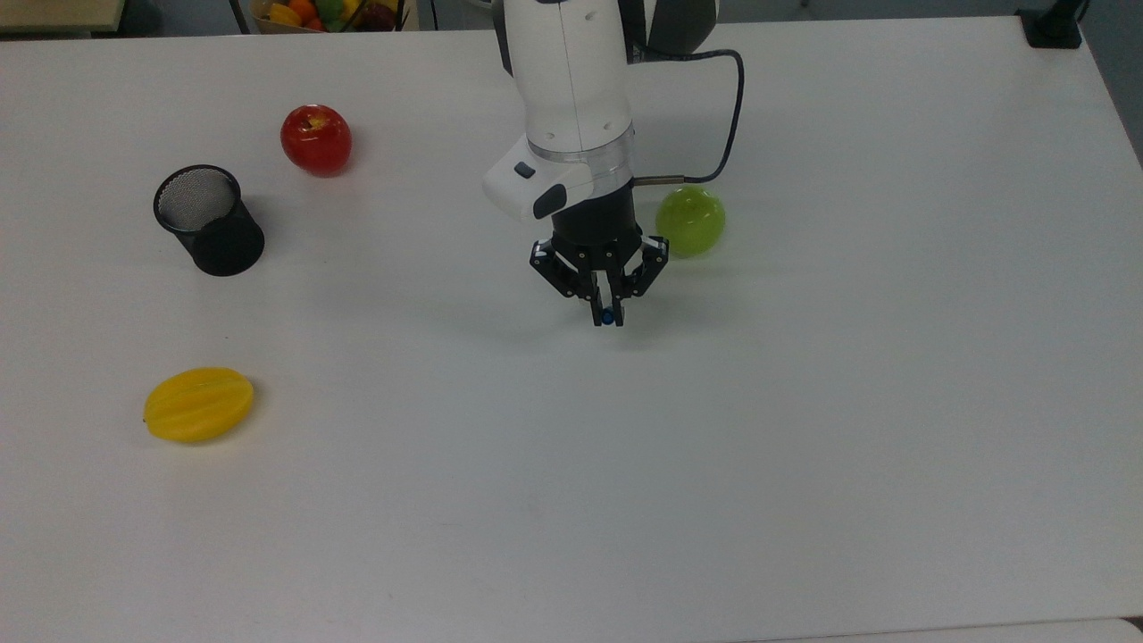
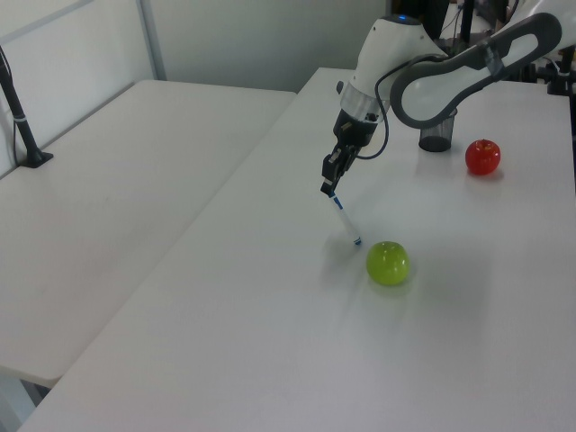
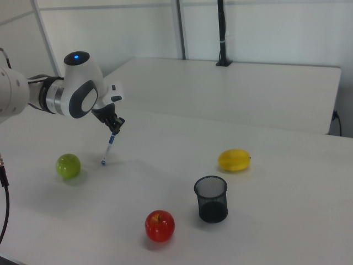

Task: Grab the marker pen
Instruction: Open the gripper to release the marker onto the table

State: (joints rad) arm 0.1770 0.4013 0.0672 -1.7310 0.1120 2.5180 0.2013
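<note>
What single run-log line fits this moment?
gripper: shut on marker pen | pen: hanging tilted, lower tip near table | nearest: green apple

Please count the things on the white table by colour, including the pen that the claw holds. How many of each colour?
Red: 1, apple
Green: 1, apple
Yellow: 1, ribbed fruit
Black: 1, mesh cup
White and blue: 1, marker pen in the claw
Total: 5

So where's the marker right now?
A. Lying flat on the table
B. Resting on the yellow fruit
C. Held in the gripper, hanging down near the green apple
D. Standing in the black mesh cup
C: the gripper is shut on the marker at its upper end, and the marker hangs slanted with its lower tip close to the table, beside the green apple.
</note>
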